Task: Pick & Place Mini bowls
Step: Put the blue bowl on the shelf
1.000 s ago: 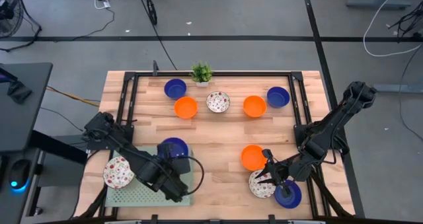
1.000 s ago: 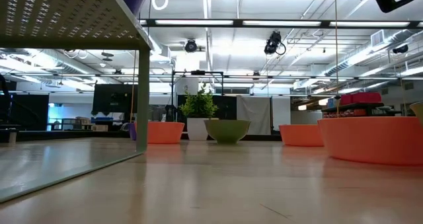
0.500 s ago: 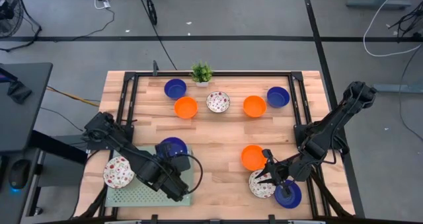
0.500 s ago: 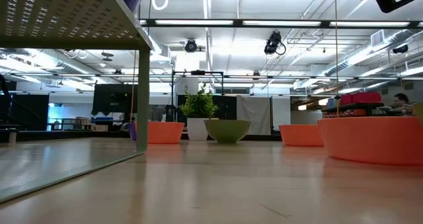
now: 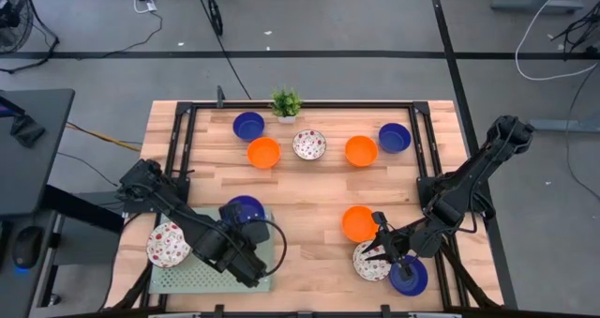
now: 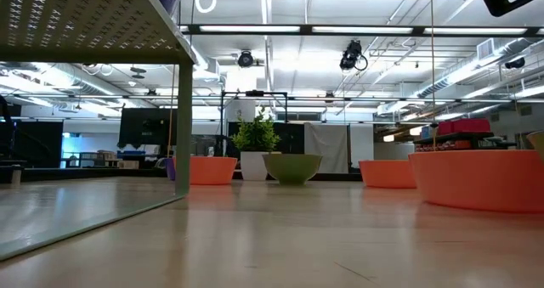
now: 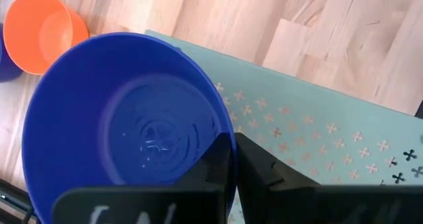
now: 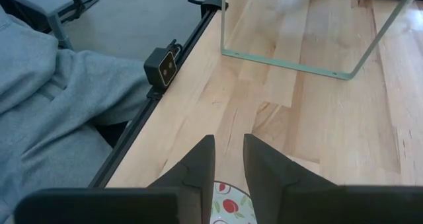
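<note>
My left gripper [image 5: 246, 228] is shut on a dark blue mini bowl [image 5: 246, 209] over the far right corner of the pale green perforated tray [image 5: 202, 273]. A red-speckled white bowl [image 5: 168, 245] sits on the tray's left part. My right gripper [image 5: 382, 249] stands at the near right with its fingers [image 8: 200, 159] a little apart. It is over the edge of another speckled bowl [image 5: 368, 264], between an orange bowl [image 5: 357, 223] and a blue bowl [image 5: 411, 277]. Several more bowls stand in a row at the far side, among them an orange one [image 5: 263, 152]. My left gripper pinches the blue bowl's rim [image 7: 228, 133] on its near side, one finger inside the bowl [image 7: 213, 168] and one outside [image 7: 259, 166]. The fingers come steeply from above. The bowl stays open side up; whether its base rests on the tray I cannot tell. My right gripper has the speckled bowl's edge [image 8: 229, 207] showing far back between its fingers; whether they touch it I cannot tell.
A small potted plant [image 5: 286, 102] stands at the far edge behind the row. A black frame [image 5: 184, 121] rings the tabletop. In the right wrist view a person's grey sleeve [image 8: 53, 98] shows beside the table's edge, next to a small black camera [image 8: 162, 67].
My left gripper has rolled a little about its own pointing line with the blue bowl still in its fingers, staying over the tray's corner. My right gripper has kept still.
</note>
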Robot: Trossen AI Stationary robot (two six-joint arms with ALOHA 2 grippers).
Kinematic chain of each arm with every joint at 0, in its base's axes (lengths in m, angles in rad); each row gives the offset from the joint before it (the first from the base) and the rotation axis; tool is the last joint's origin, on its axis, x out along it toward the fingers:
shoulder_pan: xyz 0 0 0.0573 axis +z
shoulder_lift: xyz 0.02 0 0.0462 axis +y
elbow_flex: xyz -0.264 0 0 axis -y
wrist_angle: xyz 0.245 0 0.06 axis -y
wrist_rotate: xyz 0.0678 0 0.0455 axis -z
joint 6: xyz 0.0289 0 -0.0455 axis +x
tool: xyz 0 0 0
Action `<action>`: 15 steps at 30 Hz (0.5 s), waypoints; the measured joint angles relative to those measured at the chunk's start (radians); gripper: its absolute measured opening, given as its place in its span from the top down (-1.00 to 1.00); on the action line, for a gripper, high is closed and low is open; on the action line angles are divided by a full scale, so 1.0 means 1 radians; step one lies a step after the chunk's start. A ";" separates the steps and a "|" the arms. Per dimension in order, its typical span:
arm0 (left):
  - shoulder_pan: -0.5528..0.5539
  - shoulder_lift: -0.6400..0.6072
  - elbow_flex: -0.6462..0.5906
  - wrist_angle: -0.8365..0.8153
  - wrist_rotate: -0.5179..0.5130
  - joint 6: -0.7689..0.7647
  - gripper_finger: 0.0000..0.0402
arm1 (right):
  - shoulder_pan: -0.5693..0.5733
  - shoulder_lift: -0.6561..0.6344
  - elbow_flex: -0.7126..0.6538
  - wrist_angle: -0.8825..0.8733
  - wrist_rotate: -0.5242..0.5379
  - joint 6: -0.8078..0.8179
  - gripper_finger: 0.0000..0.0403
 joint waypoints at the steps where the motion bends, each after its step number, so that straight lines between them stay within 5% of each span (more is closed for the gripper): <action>1: 0.000 0.003 0.000 0.002 0.004 0.000 0.89 | 0.000 0.000 0.000 0.000 0.000 0.000 0.58; 15: -0.008 0.025 0.000 0.008 0.021 0.001 0.90 | 0.000 0.000 0.000 0.002 0.000 0.000 0.58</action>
